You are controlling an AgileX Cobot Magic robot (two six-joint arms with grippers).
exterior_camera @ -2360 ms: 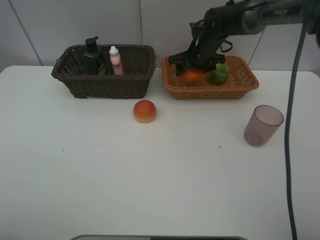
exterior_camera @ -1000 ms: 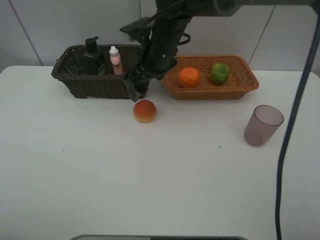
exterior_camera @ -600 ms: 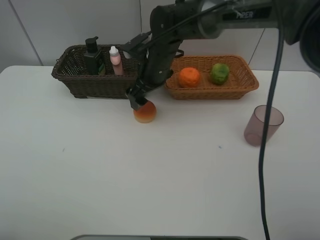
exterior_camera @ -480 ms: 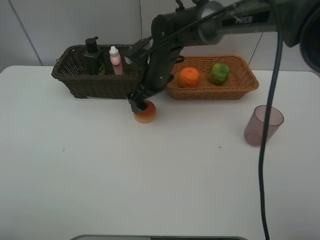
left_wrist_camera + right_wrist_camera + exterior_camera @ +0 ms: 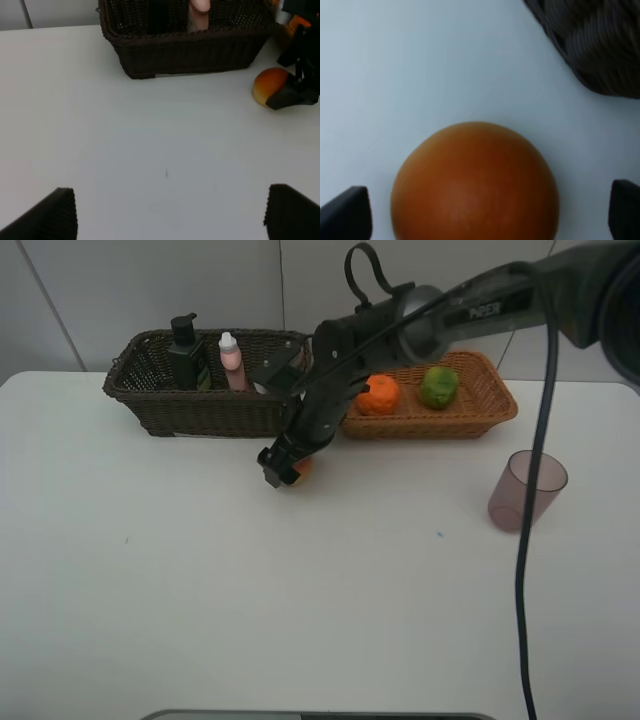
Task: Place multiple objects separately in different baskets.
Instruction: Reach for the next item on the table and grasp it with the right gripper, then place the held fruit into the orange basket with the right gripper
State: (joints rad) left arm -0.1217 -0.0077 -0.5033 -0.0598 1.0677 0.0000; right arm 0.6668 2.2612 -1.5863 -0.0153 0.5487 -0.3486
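The red-yellow peach (image 5: 301, 468) lies on the white table in front of the dark brown basket (image 5: 210, 412). My right gripper (image 5: 283, 468) has reached across and stands open, low over the table, a finger on each side of the peach (image 5: 475, 182). The dark basket holds the green pump bottle (image 5: 184, 350) and the pink bottle (image 5: 232, 360). In the tan basket (image 5: 430, 425) lie the orange (image 5: 379, 395) and the green citrus (image 5: 438, 386). The purple cup (image 5: 527, 490) stands at the right. My left gripper (image 5: 172, 215) is open and empty, well short of the peach (image 5: 269, 85).
The dark basket's corner (image 5: 600, 45) lies close behind the peach. Both baskets sit side by side along the table's far edge, against a white wall. A black cable hangs down at the right, near the cup.
My right gripper left the orange in the tan basket, moved a little left and dropped down until its open fingers flank the peach. The left gripper has not moved.
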